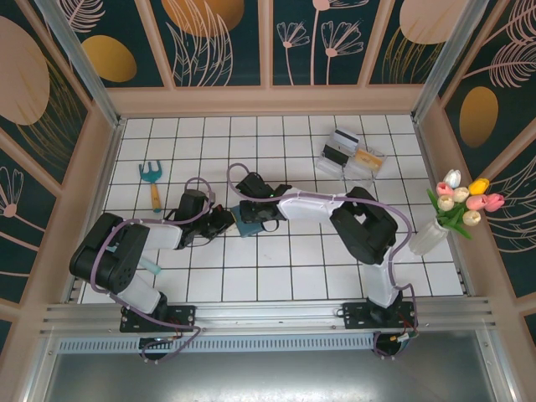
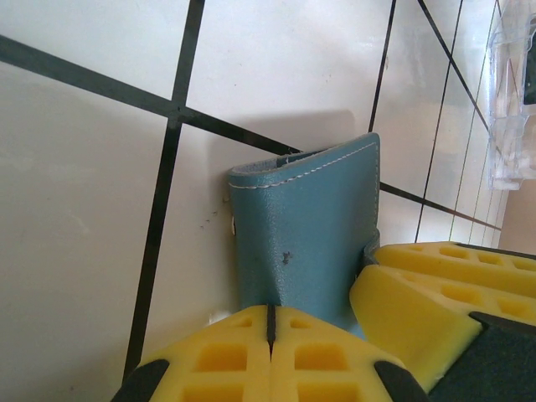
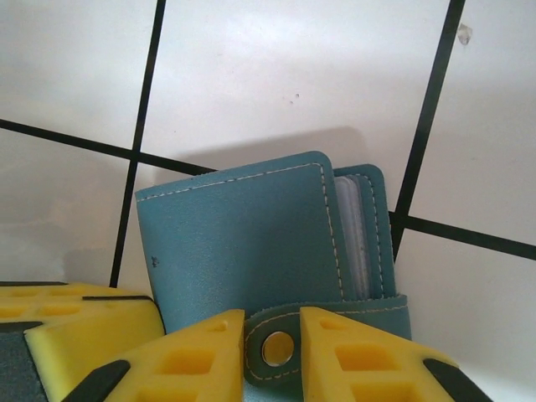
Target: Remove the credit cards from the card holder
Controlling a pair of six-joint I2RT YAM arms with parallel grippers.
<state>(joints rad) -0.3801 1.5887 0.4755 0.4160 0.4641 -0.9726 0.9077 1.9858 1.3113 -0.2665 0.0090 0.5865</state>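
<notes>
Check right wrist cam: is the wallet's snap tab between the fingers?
Yes, the snap tab sits between the right gripper's two yellow fingers.

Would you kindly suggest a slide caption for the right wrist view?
Right hand straddling the snap strap of the teal card holder on the tiled table.

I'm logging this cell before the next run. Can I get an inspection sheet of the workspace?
Surface: white tiled table, no spills seen.
Job's things: teal card holder mid-table, cover closed; grey card and orange card in the clear tray.
Clutter: garden fork; tulip vase.
Tools: left tool shut on the holder's cover; right tool closed around its snap strap.
Cables: purple cables loop along both arms.
Surroundings: patterned walls.
</notes>
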